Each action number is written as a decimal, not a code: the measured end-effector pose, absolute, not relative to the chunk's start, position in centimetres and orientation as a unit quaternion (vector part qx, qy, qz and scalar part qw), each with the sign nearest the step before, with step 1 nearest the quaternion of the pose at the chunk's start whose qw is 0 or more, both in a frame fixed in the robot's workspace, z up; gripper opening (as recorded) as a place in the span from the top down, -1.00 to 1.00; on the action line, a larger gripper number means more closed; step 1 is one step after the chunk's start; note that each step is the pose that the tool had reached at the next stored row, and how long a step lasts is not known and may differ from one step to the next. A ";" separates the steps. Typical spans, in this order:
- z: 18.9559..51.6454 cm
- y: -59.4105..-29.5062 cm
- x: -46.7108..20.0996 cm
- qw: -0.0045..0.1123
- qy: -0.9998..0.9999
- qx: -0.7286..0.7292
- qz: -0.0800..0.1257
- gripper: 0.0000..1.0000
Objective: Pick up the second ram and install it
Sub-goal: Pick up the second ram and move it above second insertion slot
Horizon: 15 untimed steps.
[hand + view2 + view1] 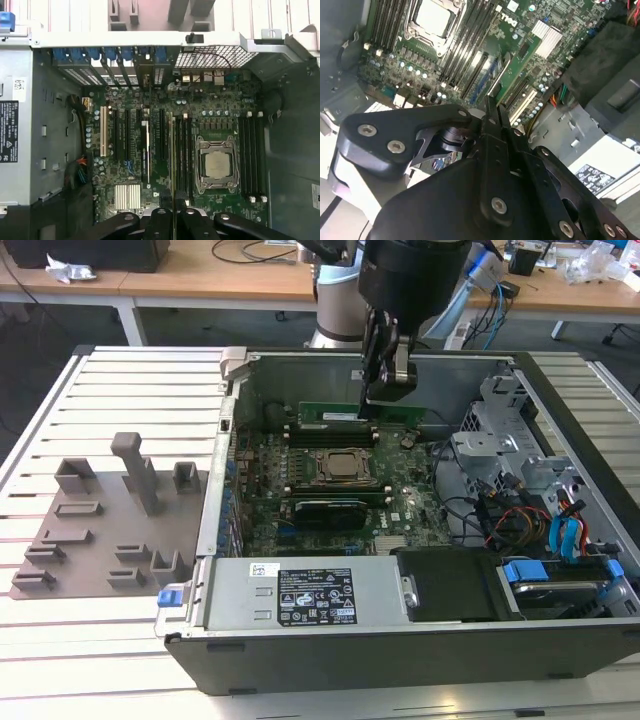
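Note:
The second ram (340, 415) is a long green stick hanging level inside the open computer case, well above the motherboard's memory slots on the near side of the processor socket (340, 468). My gripper (385, 390) comes down from above and is shut on the stick's top edge. In the first wrist view the ram (173, 160) shows edge-on as a thin line running out from between the fingers of the gripper (173, 215), over the black slots beside the socket (216, 165). In the second wrist view the gripper (495, 125) is pressed together above the board.
The case's walls (230, 440) ring the motherboard. A power supply (300, 595) sits along the near side, and drive bays with cables (540, 520) are at the exterior view's right. A grey fixture plate (100, 530) with upright blocks lies outside the case at the left.

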<state>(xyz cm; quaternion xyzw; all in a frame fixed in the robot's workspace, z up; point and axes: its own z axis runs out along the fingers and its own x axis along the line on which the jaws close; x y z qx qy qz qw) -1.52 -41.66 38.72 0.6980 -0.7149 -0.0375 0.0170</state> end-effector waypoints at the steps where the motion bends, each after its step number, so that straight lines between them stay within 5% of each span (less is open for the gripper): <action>1: 38.4 -41.6 -1.4 0.017 -0.715 0.698 -0.038 0.73; 15: 36.8 -39.7 0.8 0.018 -0.715 0.698 -0.039 0.73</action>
